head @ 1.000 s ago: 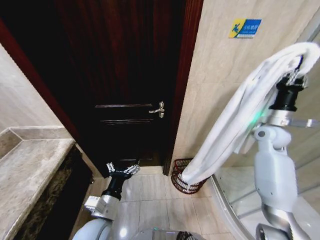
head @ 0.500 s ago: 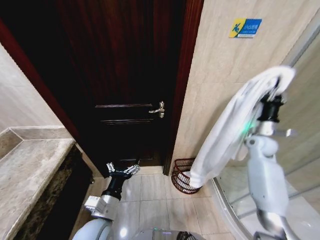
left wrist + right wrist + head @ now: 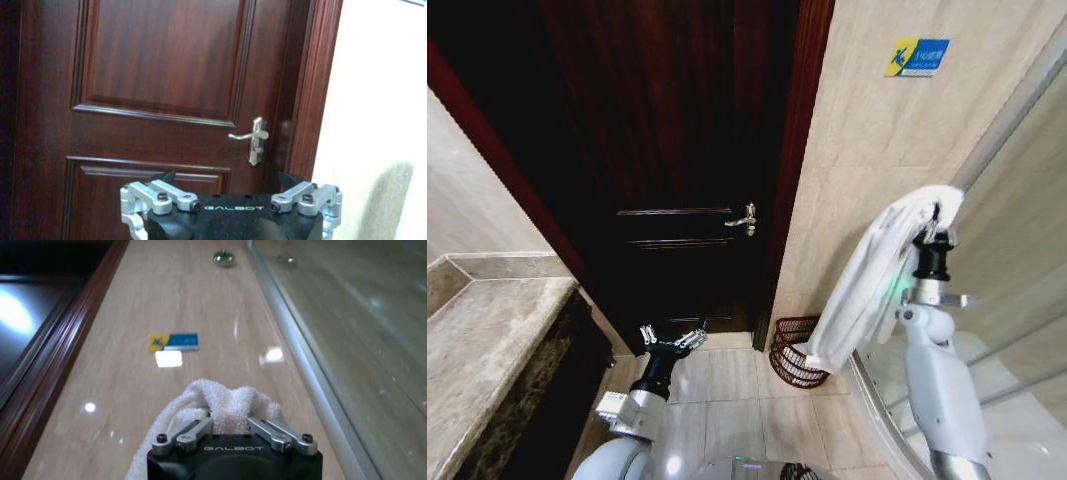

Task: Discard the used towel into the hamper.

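A white towel (image 3: pixel 867 275) hangs from my right gripper (image 3: pixel 935 212), which is raised at the right and shut on the towel's top fold. In the right wrist view the towel (image 3: pixel 223 402) bunches between the fingers (image 3: pixel 193 432). Its lower end dangles over the rim of the hamper (image 3: pixel 791 357), a dark red-brown wire basket on the floor by the door frame. My left gripper (image 3: pixel 670 340) is held low in front of the door, open and empty; its fingers (image 3: pixel 163 192) point at the door.
A dark wooden door (image 3: pixel 677 170) with a metal handle (image 3: pixel 745 219) stands ahead. A marble counter (image 3: pixel 477 350) lies at the left. A glass shower enclosure (image 3: pixel 1017 250) curves along the right. The tiled wall carries a blue-yellow sticker (image 3: pixel 916 56).
My right arm has come down and moved left toward the wall, lowering the towel so its end hangs closer over the hamper. The left arm has not moved.
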